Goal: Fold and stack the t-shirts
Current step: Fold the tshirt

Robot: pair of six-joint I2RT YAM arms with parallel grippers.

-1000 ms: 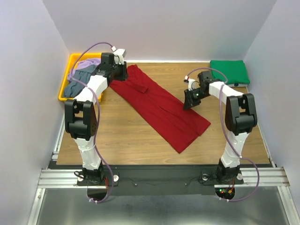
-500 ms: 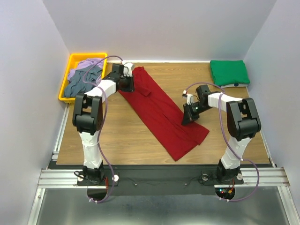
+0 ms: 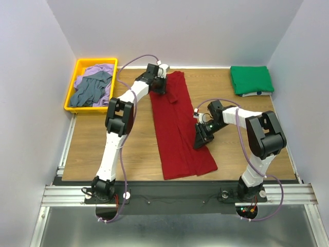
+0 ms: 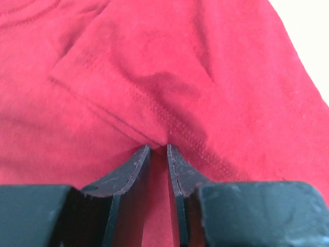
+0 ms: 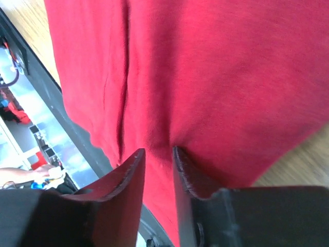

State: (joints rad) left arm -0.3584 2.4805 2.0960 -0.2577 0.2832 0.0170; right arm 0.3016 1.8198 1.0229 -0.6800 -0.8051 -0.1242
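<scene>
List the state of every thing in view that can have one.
Dark red cloth t-shirt: folded into a long strip, flat on the wooden table.
Left gripper: shut on a fold at that t-shirt's far end.
Right gripper: fingers narrowly apart at its right edge; grip unclear.
Bright green cloth t-shirt: folded, far right corner.
Lavender-purple t-shirt: crumpled in the yellow plastic tray.
Grey-blue t-shirt: crumpled in the same tray.

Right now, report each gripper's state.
Left gripper: closed, pinching a fold of the dark red t-shirt.
Right gripper: narrowly open at the same t-shirt's edge.
</scene>
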